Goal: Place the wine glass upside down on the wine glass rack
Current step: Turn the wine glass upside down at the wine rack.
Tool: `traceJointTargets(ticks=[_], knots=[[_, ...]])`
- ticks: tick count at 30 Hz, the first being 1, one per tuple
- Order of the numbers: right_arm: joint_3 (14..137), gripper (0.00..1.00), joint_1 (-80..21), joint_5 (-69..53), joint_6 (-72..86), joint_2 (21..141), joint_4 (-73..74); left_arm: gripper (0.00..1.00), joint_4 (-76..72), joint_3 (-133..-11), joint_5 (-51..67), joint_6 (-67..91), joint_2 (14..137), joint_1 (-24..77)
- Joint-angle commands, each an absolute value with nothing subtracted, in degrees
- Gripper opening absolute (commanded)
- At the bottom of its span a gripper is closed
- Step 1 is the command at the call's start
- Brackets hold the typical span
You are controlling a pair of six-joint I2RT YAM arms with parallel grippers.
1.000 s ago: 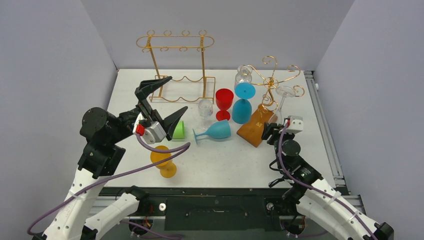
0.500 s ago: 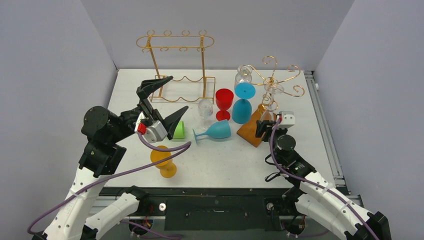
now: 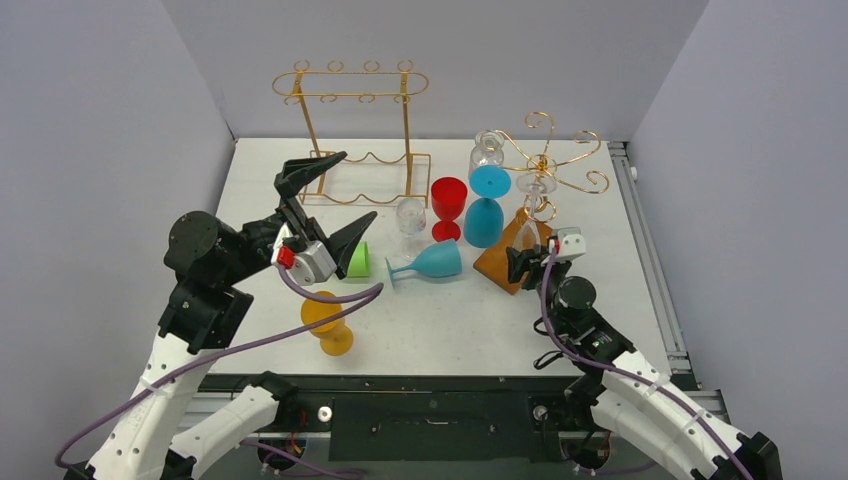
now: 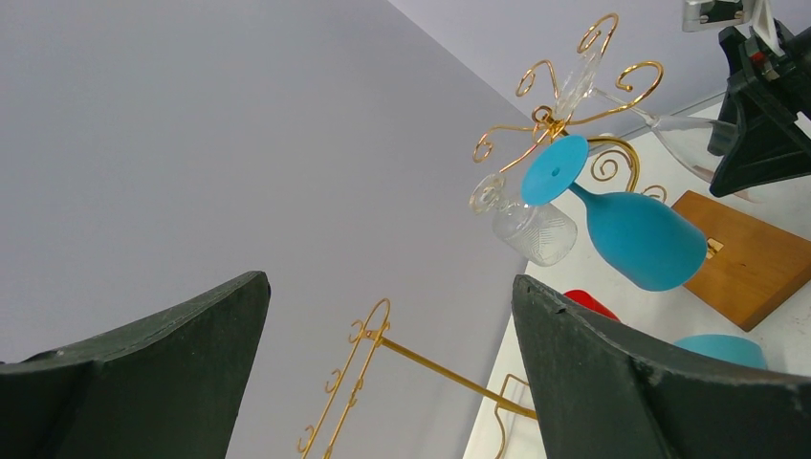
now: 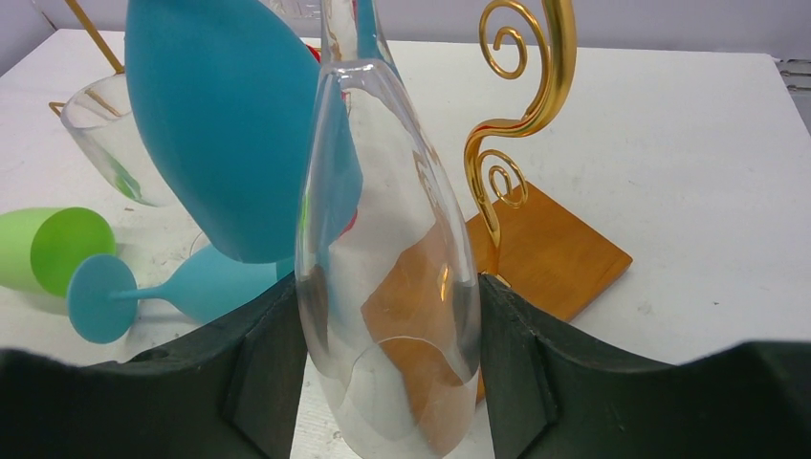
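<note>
My right gripper (image 3: 525, 256) is shut on a clear wine glass (image 3: 530, 212) and holds it upside down by the bowl, foot up among the rack's curls. In the right wrist view the bowl (image 5: 387, 268) sits between my two fingers (image 5: 258, 373). The wine glass rack (image 3: 545, 150) has curly gold arms on a wooden base (image 3: 503, 265). A blue glass (image 3: 487, 205) and a clear patterned glass (image 3: 487, 153) hang upside down on it. My left gripper (image 3: 330, 202) is open and empty, raised over the left of the table.
A second gold wire rack (image 3: 350, 130) stands at the back. A red glass (image 3: 449, 205) and a clear glass (image 3: 411, 215) stand mid-table. A blue glass (image 3: 430, 262) and a green cup (image 3: 357, 259) lie on their sides. An orange glass (image 3: 328, 320) stands near the front.
My right gripper has moved left with the clear glass, whose foot has shifted from the rack's right arm towards its central stem. The left arm has barely moved.
</note>
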State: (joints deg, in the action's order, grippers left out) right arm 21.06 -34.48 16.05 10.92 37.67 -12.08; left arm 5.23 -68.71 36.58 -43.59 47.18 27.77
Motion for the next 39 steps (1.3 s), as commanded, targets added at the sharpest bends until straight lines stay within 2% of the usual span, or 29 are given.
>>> traceJointTargets(ticks=[1,18,26,28,31,36,39], knots=[[20.13,0.00,-34.27,13.75,10.18,35.30,-17.55,0.96,4.36,-69.39,36.19,-43.56,47.15,28.04],[14.87,0.00,-35.58,11.29,8.34,28.08,-20.16,0.96,4.57,-69.15,35.95,-44.39,47.37,28.21],[13.15,0.00,-35.86,14.29,10.92,26.34,-20.98,0.96,4.81,-69.12,35.56,-44.55,47.46,28.98],[12.29,0.05,-35.86,14.71,12.36,26.95,-21.61,0.96,4.92,-69.15,35.41,-44.64,47.55,29.15],[10.70,0.20,-35.86,15.56,14.48,27.65,-23.18,0.96,5.18,-69.16,35.08,-44.82,47.63,29.18],[10.56,0.57,-35.86,16.81,16.08,28.87,-22.64,0.96,5.27,-69.31,35.00,-44.51,47.93,29.26],[11.34,0.73,-35.86,16.99,16.89,29.25,-21.17,0.96,5.18,-69.59,35.10,-43.68,48.24,29.27]])
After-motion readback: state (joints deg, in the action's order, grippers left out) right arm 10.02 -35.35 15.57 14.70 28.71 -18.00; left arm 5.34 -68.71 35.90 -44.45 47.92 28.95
